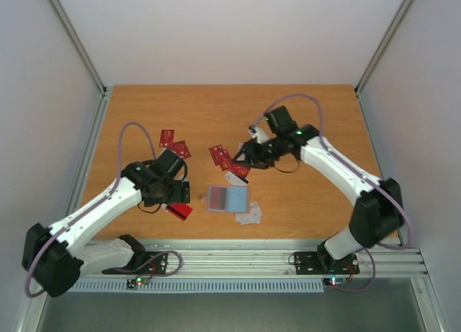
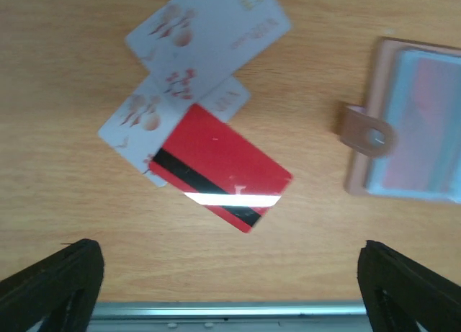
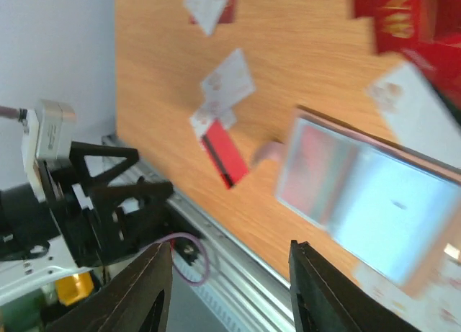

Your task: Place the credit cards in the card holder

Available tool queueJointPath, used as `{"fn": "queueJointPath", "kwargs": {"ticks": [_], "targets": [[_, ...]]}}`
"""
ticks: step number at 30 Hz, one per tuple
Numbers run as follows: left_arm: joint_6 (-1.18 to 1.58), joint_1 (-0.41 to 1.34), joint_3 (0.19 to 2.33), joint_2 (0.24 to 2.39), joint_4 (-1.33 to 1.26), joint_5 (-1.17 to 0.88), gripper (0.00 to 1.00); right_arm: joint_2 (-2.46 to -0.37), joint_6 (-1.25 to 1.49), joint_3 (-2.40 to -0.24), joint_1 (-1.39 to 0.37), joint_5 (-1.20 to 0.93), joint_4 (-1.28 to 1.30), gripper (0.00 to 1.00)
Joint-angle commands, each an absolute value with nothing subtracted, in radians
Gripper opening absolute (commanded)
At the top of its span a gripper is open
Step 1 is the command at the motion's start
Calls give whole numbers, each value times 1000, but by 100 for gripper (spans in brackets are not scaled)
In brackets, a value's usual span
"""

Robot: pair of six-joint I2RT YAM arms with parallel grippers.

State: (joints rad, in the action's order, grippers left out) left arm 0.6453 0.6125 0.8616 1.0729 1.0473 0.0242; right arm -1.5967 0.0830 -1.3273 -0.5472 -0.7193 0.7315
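Left gripper (image 2: 229, 254) wide open, right gripper (image 3: 230, 278) partly open, both empty. Red card (image 2: 220, 168) looks light, stiff, slick; we'd pinch its propped edge.

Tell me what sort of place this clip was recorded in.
Most likely a lab robot cell: a wooden table boxed in by plain white walls, an aluminium rail along its near edge, with the left arm and right arm bolted there.
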Motion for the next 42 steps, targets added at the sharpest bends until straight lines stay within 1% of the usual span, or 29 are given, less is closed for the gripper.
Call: {"fn": "queueJointPath", "kwargs": {"ticks": [1, 4, 7, 9, 12, 17, 20, 25, 29, 32, 37, 42], "targets": [[779, 601, 897, 1191, 1123, 143, 95, -1435, 62, -1128, -450, -631, 788, 47], [876, 594, 911, 1263, 1110, 133, 91, -1346, 63, -1035, -397, -618, 814, 49], [937, 591, 963, 1335, 1101, 138, 91, -1286, 46, -988, -367, -588, 854, 50], [923, 582, 1005, 1379, 1090, 143, 91, -1263, 37, -969, -354, -577, 867, 50], [790, 545, 1057, 1449, 1073, 108, 92, -1251, 39, -954, -347, -580, 864, 51], [549, 425, 1091, 1530, 1000, -8, 93, -1268, 47, -948, -345, -584, 836, 51], [457, 376, 1141, 1582, 1004, -16, 93, -1295, 47, -956, -337, -561, 836, 52], [397, 335, 1234, 1614, 996, -64, 92, -1339, 50, -984, -287, -533, 832, 57], [381, 339, 1316, 1617, 941, -203, 84, -1408, 42, -1028, -210, -555, 825, 58], [397, 360, 1371, 1665, 888, -293, 81, -1478, 30, -1070, -170, -572, 816, 59], [415, 425, 1507, 1823, 850, -397, 79, -1600, 53, -1122, -104, -626, 758, 59], [448, 479, 1630, 1974, 769, -496, 75, -1715, 83, -1172, -87, -665, 695, 57]]}}
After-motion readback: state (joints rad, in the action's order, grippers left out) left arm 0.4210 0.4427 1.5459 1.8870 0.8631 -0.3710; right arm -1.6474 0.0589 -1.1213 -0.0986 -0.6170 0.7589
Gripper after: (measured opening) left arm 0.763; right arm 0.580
